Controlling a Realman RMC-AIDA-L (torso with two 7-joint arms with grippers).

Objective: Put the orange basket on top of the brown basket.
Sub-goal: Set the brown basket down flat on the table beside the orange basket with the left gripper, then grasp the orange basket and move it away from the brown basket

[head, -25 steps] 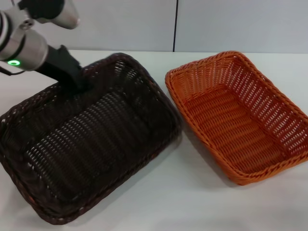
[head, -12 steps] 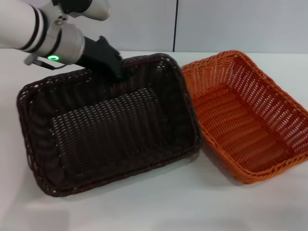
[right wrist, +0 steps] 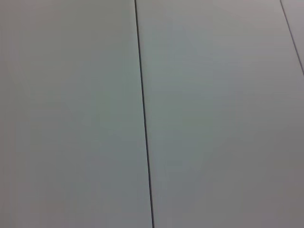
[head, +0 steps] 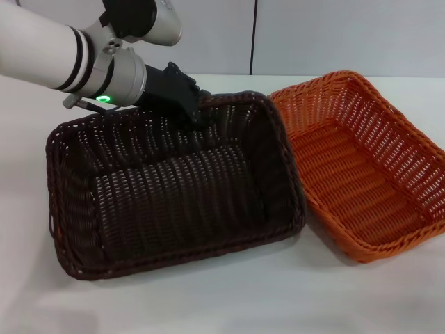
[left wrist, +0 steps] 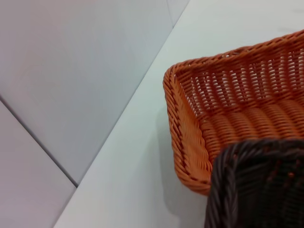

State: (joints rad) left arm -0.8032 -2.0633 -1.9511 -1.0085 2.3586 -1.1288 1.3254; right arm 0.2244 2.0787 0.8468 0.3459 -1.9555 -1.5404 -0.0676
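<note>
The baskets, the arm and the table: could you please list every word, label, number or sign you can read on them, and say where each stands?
There is no readable text in any view.
Brown basket: plain weave, no label.
Orange basket: plain weave, no tag.
Left gripper, at the brown basket's far rim: no lettering; the arm behind it shows only a lit green ring, not a character.
Table and wall: blank.

We see a plain white desk (head: pixel 229 299) filling the scene from nine to three o'clock. At twelve o'clock, behind its far edge, stands a pale grey panelled wall (head: pixel 334 35), split by one dark vertical seam (head: pixel 254 35) between two panels.
</note>
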